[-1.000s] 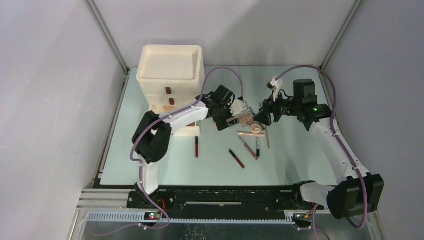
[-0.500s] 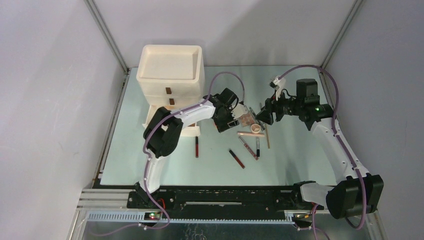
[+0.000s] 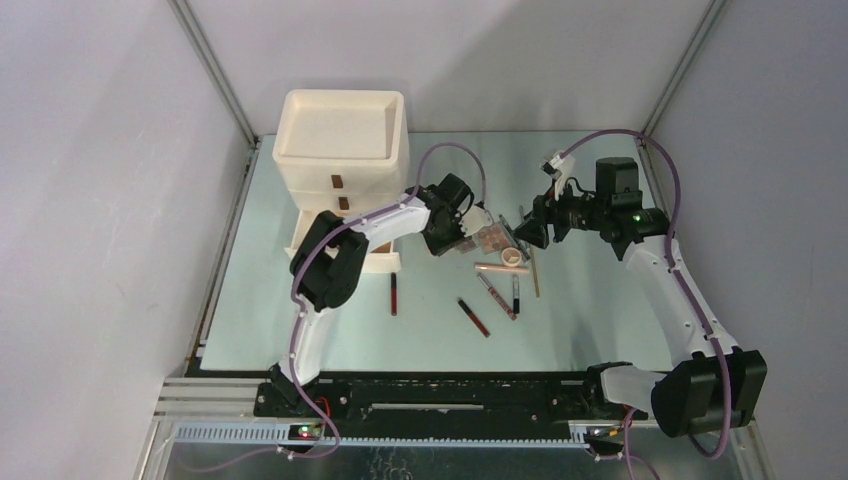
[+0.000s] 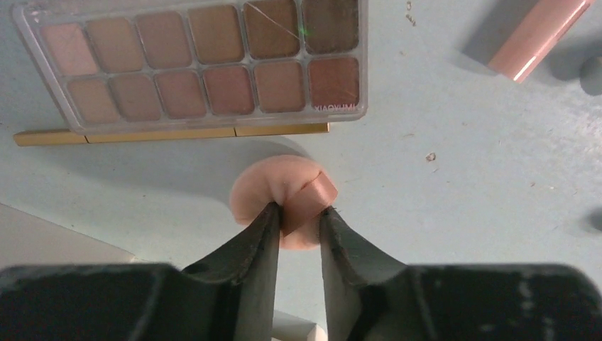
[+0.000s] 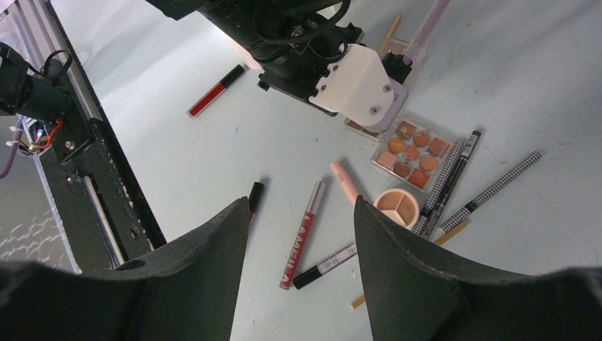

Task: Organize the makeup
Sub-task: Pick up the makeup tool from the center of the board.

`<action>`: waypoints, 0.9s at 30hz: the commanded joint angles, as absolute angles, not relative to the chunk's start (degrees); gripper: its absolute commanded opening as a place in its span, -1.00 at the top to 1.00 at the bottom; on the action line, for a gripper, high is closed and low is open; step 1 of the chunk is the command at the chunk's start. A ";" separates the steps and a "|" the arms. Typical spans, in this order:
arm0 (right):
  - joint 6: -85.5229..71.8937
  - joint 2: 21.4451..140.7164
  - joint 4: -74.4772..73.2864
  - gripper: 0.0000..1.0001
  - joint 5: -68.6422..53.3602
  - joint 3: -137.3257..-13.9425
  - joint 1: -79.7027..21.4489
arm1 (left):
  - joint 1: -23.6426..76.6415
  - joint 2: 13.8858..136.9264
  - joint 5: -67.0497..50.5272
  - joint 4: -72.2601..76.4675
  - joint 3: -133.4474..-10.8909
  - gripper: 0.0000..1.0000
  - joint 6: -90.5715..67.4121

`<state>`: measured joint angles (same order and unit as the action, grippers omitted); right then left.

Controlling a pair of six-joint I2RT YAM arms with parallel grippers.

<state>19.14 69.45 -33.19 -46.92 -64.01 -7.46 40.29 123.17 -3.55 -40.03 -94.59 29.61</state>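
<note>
Makeup (image 3: 500,270): lying scattered mid-table, right of the cream drawer box (image 3: 340,150). Pinching a fold of the peach sponge (image 4: 259,195) between the closed-in fingers of the left gripper (image 4: 299,212), low over the table (image 4: 461,177), just below the gold pencil (image 4: 170,133) and pink-brown palette (image 4: 199,64). Hovering spread wide and empty over the table: right gripper (image 5: 299,206).
</note>
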 commanded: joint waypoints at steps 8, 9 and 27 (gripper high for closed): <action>19.15 68.91 -32.38 -0.29 -47.72 -64.05 -6.92 | 39.67 110.85 -10.61 -42.54 -88.34 0.74 34.93; 19.16 68.91 -32.38 -0.29 -47.72 -64.03 -6.85 | 39.72 108.84 -11.29 -42.42 -86.94 0.76 35.50; 19.33 69.12 -32.46 -0.29 -47.72 -64.06 -6.59 | 31.61 79.84 -1.57 -38.85 -65.90 0.71 40.18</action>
<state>19.16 69.45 -33.19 -47.03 -64.01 -6.98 35.05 82.32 -6.59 -41.08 -67.92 38.61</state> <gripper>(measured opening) 0.644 0.144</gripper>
